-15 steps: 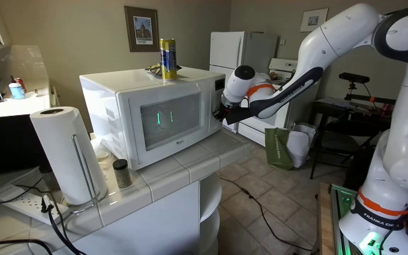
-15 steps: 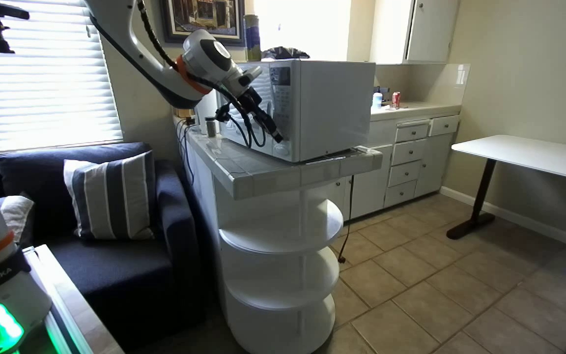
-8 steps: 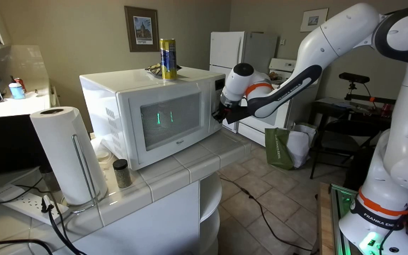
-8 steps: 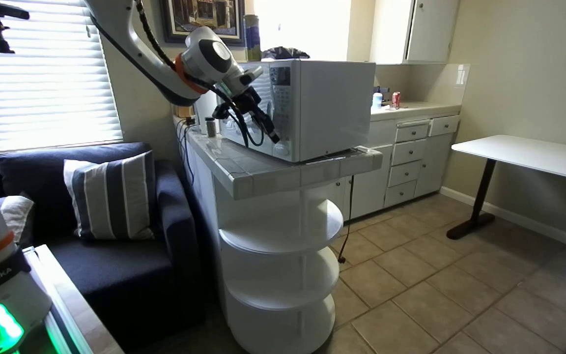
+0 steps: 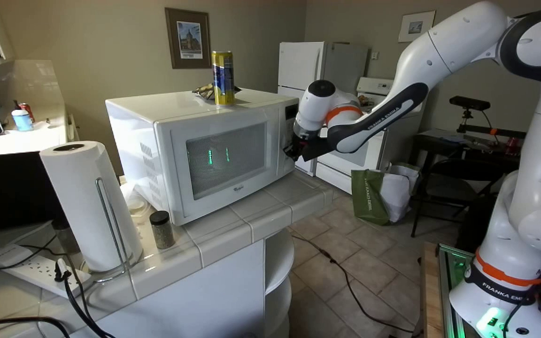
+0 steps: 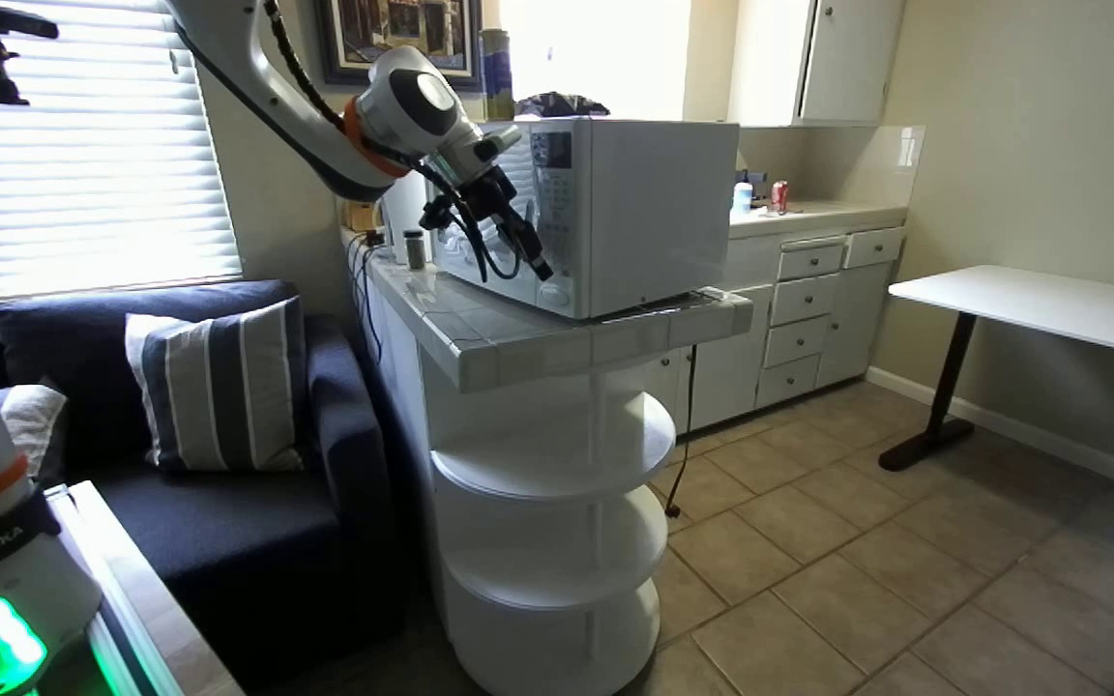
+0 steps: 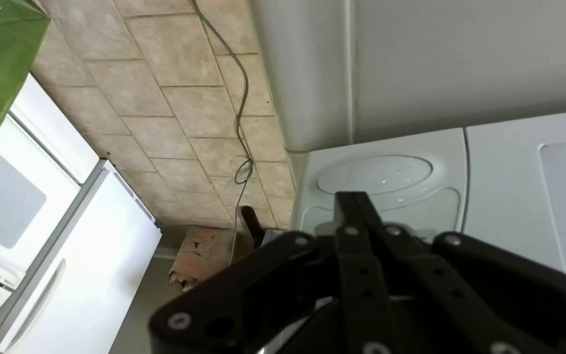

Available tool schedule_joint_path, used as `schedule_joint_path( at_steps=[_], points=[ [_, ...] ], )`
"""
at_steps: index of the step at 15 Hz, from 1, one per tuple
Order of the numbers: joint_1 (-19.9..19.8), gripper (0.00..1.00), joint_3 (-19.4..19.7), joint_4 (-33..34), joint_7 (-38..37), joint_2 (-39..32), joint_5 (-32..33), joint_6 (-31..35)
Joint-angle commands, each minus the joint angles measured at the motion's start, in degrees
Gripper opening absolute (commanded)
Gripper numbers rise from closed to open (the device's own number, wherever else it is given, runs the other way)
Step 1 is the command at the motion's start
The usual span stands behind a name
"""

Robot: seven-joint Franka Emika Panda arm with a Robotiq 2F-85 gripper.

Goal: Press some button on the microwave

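Observation:
The white microwave [image 5: 169, 141] stands on the tiled counter, and it also shows in an exterior view [image 6: 659, 213]. Its narrow control strip [image 6: 554, 198] has a dark display at the top. In the wrist view the large oval button [image 7: 375, 172] lies at the lower end of the strip, just beyond the fingertips. My gripper [image 7: 352, 195] is shut and empty, its two fingers together. In an exterior view my gripper [image 6: 543, 271] points down at the lower part of the strip. Whether the tips touch the panel I cannot tell. The gripper hides part of the keypad.
A yellow-blue can [image 5: 223, 79] and a crumpled packet [image 5: 204, 92] stand on top of the microwave. The counter edge [image 6: 518, 353] runs below it. A jar [image 5: 161, 230] and a paper towel roll [image 5: 92, 206] stand beside it. The fridge [image 5: 301, 65] is behind.
The wrist has risen slightly. The fingertips drew back a little from the control strip. The gripper stays by the lower strip; the microwave has not moved.

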State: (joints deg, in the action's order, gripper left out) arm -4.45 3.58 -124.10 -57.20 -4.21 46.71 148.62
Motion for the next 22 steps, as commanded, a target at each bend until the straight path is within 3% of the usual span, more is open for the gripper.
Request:
schedule_joint_path(
  at_steps=[1,22],
  points=[
    [0.7,0.0,0.78,0.68,0.08,-0.4,-0.4,-0.13],
    [1.1,0.0,1.04,2.13,-0.07,-2.54,-1.02,0.53]
  ],
)
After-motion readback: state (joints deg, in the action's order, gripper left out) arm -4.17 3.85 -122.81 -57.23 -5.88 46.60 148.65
